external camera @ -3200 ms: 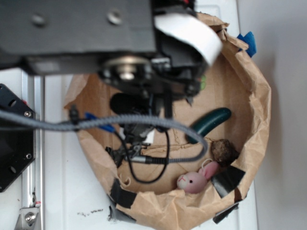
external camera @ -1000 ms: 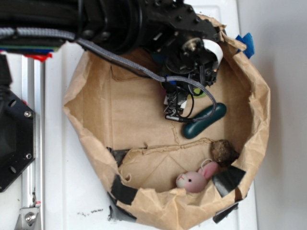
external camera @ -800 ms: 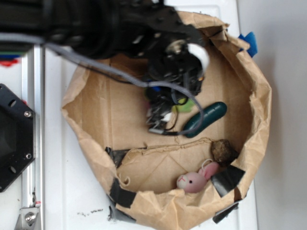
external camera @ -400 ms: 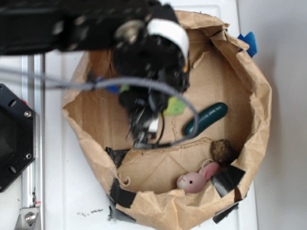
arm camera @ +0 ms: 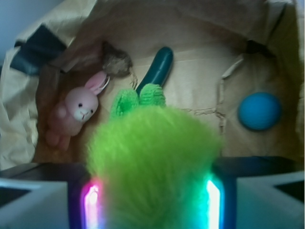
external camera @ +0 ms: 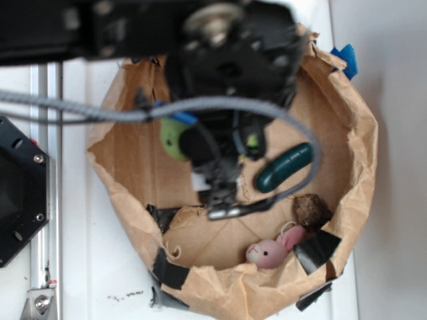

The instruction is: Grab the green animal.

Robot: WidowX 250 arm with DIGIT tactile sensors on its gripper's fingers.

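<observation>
End effector (arm camera: 151, 191) clamped on the green animal (arm camera: 152, 162), carried above the paper bag (external camera: 353, 133).

Since 0.4 s ago the arm has shifted toward the bag's middle, and the toy's green now shows left of the wrist instead of right. The crumpled brown bag sits on a white tabletop (external camera: 80, 267); inside it lie a dark-green cucumber (external camera: 283, 167), a brown clump (external camera: 311, 211), a pink bunny (external camera: 270, 252) and a blue ball (arm camera: 259, 110). The shaggy body fills the gap between both fingers (arm camera: 33, 202).
</observation>
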